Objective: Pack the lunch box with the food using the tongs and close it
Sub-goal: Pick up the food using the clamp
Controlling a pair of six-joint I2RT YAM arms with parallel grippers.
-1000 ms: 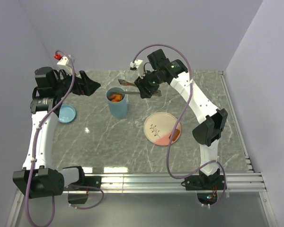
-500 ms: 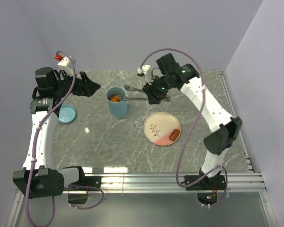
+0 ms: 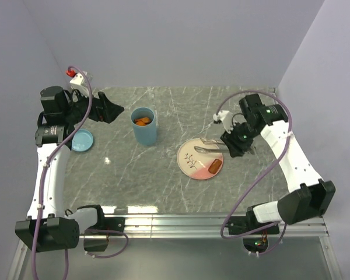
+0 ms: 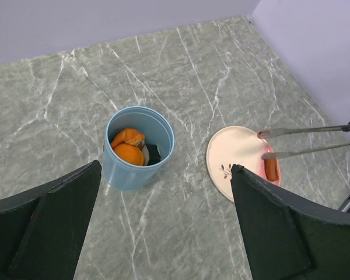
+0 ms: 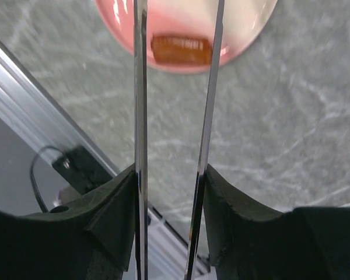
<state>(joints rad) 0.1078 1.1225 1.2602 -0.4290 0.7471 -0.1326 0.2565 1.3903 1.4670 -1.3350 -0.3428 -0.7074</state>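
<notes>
Top external, spotter to you: the lunch box (image 3: 144, 125) stands upright and uncovered toward the rear of the table (image 3: 134, 181). Its lid (image 3: 82, 140) lies flat on the table off to the left, apart from the box.

Second spotter: Left wrist view gives the contents. Orange pieces (image 4: 128, 146) and a dark roll (image 4: 153, 154) sit inside the box. Anything beneath them is hidden.

Spotter: On the plate (image 3: 186, 164) only one item shows, the brown sausage (image 3: 216, 167), at the near-right rim.

Second spotter: Your right gripper (image 5: 169, 175) is clamped on the tongs (image 4: 303, 129), pressing their two arms from either side, and the tips stand apart. They hang over the plate. In the right wrist view the sausage lies between the two arms. Whether the tips touch it, I cannot tell.

Spotter: Your left gripper (image 3: 108, 109) is spread wide with nothing in it, hovering just left of the box.

Second spotter: Judgement: packing looks nearly complete. What is left for you is to pinch the sausage, carry it to the box and drop it in. Then the lid goes on, and that step is not yet begun. Your left gripper is the nearer one to the lid.
</notes>
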